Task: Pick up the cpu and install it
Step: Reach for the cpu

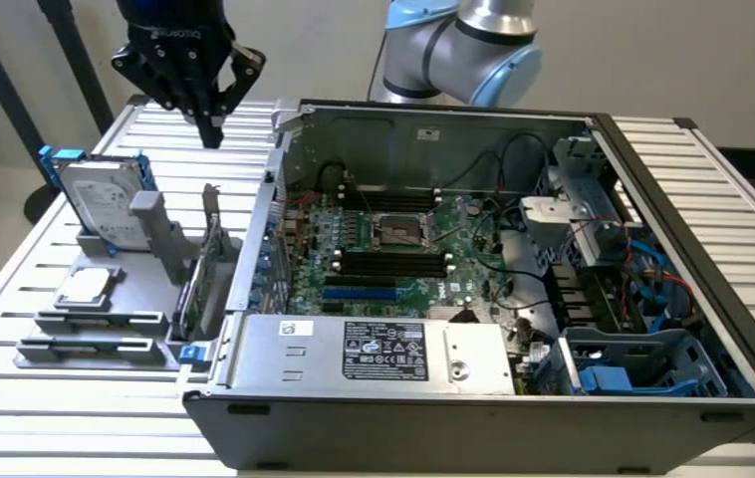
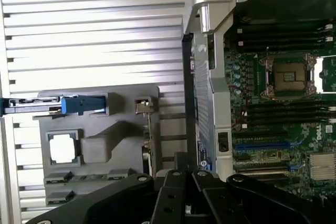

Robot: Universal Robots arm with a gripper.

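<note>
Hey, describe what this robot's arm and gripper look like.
The arm is silver-grey with light-blue joint caps. The gripper is black, made of angular linked bars, with small white lettering across its body.

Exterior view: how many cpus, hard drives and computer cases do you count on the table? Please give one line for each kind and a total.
cpu: 1
hard drive: 1
computer case: 1
Total: 3
</note>
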